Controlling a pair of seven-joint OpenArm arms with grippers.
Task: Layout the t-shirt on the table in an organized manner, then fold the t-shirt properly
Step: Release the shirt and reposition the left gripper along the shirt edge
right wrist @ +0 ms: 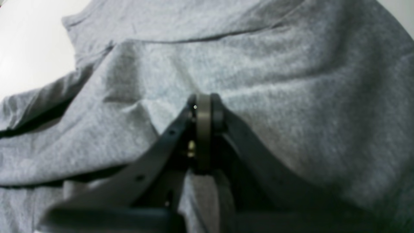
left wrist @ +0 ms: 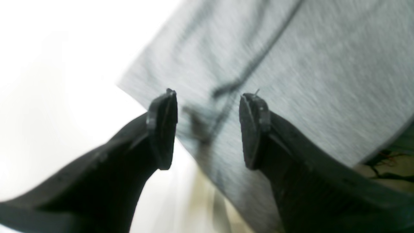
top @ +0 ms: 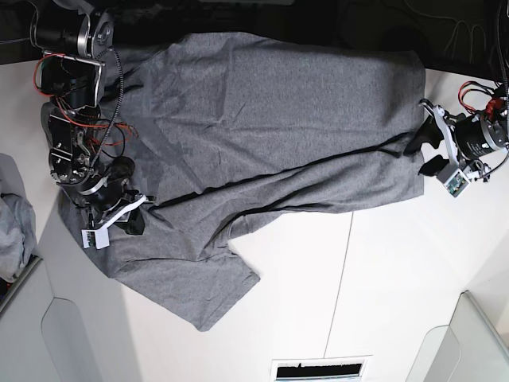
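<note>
The t-shirt (top: 270,111) lies creased and folded on the table (top: 318,286) with the closed right gripper (right wrist: 203,106) at it, no cloth visibly between its jaws, while the left gripper (left wrist: 208,129) is kept spread, empty, at the hem.

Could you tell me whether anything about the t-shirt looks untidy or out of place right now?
Yes. The t-shirt is not lying flat: a long diagonal fold crosses its middle, and one sleeve juts out crookedly over the table.
</note>
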